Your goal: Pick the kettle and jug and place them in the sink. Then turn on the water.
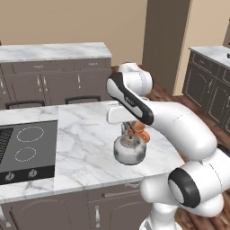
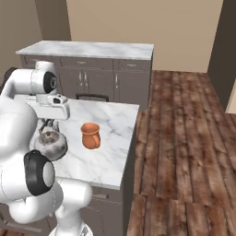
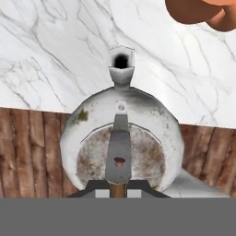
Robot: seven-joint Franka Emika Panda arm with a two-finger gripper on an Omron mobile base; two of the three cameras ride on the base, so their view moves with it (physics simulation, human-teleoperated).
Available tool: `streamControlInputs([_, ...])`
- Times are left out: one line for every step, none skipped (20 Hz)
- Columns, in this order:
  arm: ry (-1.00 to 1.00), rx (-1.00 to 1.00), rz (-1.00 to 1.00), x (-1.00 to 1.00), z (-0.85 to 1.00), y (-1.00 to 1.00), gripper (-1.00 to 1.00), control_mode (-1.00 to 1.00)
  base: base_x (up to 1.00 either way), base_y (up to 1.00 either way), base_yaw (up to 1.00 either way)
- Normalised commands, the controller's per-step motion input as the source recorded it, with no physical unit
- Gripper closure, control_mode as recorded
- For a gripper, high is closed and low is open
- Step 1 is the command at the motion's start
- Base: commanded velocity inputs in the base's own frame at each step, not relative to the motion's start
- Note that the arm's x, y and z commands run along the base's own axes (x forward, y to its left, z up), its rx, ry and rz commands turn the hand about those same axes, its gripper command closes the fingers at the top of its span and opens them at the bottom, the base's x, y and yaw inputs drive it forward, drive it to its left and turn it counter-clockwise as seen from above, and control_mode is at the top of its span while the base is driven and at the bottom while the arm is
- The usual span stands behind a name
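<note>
Presently: squat silver metal kettle pinched by its handle in the hand; terracotta-orange jug waiting on marble surface; sinking and water pending.

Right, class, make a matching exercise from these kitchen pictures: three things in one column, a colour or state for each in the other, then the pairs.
Things:
1. kettle
2. jug
3. gripper

Descriptions:
A. terracotta orange, standing free on the marble counter
B. shut on the thin handle
C. silver and rounded, beside the jug

Pairs: 1-C, 2-A, 3-B
</note>
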Motion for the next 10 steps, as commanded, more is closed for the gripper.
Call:
streamControlInputs([-0.04,0.00,0.05,-0.41,0.74,-0.01,1.00,-1.00,0.00,0.00,0.00])
streamControlInputs([-0.07,0.00,0.04,-0.40,0.71,0.00,1.00,-1.00,0.00,0.00,0.00])
streamControlInputs([-0.08,0.00,0.03,-0.37,0.71,0.00,1.00,-1.00,0.00,0.00,0.00])
streamControlInputs([-0.10,0.01,0.02,-0.31,0.66,-0.01,1.00,-1.00,0.00,0.00,0.00])
streamControlInputs([-0.11,0.01,0.01,-0.26,0.62,0.00,1.00,-1.00,0.00,0.00,0.00])
streamControlInputs([-0.11,0.01,0.01,-0.24,0.56,-0.01,1.00,-1.00,0.00,0.00,0.00])
streamControlInputs([-0.09,0.01,0.00,-0.24,0.54,-0.05,1.00,-1.00,0.00,0.00,0.00])
streamControlInputs([-0.10,0.02,0.00,-0.14,0.46,-0.08,1.00,-1.00,0.00,0.00,0.00])
streamControlInputs([-0.11,0.03,0.00,-0.11,0.34,-0.11,1.00,-1.00,0.00,0.00,0.00])
streamControlInputs([-0.06,0.02,0.00,-0.11,0.10,-0.04,1.00,-1.00,0.00,0.00,0.00])
